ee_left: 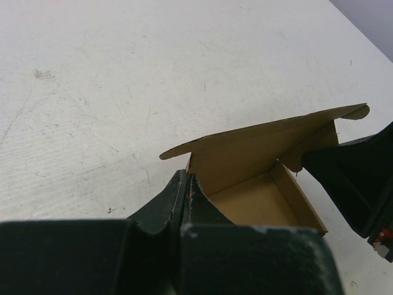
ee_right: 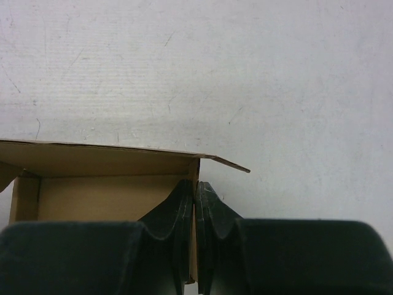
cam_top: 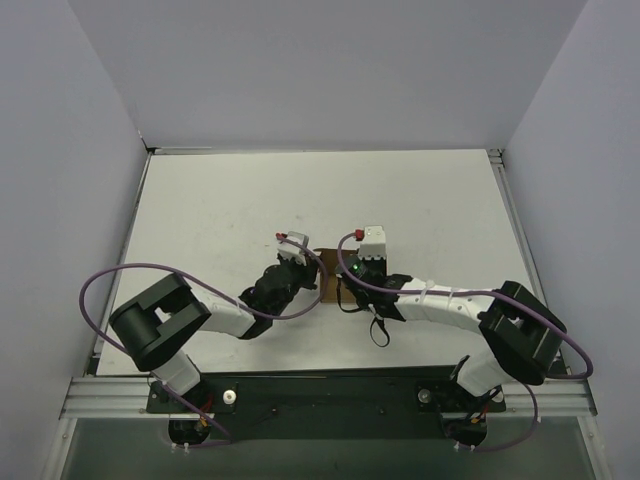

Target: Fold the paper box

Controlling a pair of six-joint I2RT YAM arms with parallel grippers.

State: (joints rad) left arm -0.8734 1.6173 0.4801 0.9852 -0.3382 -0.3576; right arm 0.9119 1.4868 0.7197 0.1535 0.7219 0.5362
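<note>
The box [cam_top: 330,275] sits on the table [cam_top: 230,200], between the two grippers, its top open and its floor bare. Its far wall stands upright, and a long flap [ee_left: 264,130] with rounded end tabs leans from the top of that wall over the inside.

The left gripper [ee_left: 185,193] is at the box's left side. Its fingers are pressed together on the left wall near the far corner, one finger outside the box and the other inside.

The right gripper [ee_right: 197,206] is at the box's right side, pinched on the right wall. A thin strip of cardboard shows between its two fingers, and the flap's corner sticks out just past them. In the left wrist view, this gripper's dark body touches the box's right end, under the flap's tab.
</note>
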